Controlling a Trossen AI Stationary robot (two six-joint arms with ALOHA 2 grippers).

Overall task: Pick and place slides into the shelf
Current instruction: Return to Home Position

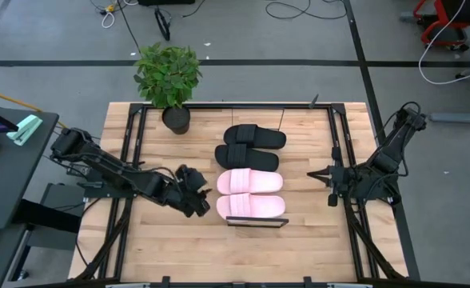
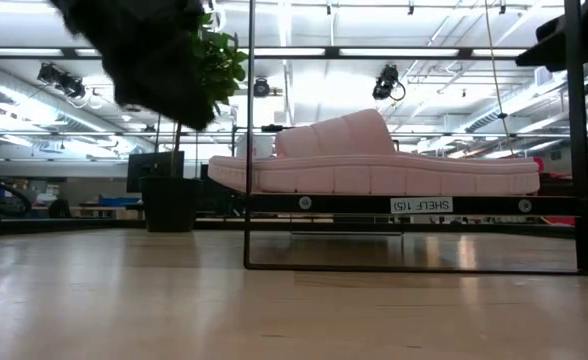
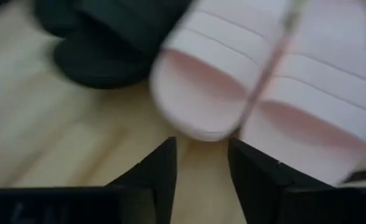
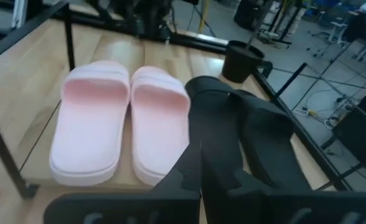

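My left gripper (image 1: 193, 192) hangs released, holding nothing. Just beside it, at three o'clock in the high view, lie the pink slides (image 1: 251, 194), pale with broad ribbed straps. The black slides (image 1: 251, 146) sit at their twelve, all four lined up on the shelf (image 2: 354, 204). The right gripper (image 1: 321, 174) waits pinched closed at the row's three o'clock. I judge the placing done; the next move is to retract both arms home, clear of the frame.

Black slides (image 1: 255, 137), frame centre: solid black, no markings. Pink slides (image 1: 251, 182), just below them: light pink, straps ribbed in the same pink. Shelf (image 2: 354, 204) frame was black and carried a white label (image 2: 421, 205) with black lettering. Tabletop (image 1: 299, 248): pale wood, plank-striped. Plant (image 1: 168, 74), upper left: green leaves, black pot (image 1: 176, 120). Left gripper (image 3: 201, 146) and right gripper (image 1: 311, 173) were black. Floor (image 1: 59, 80): grey, dark lines.
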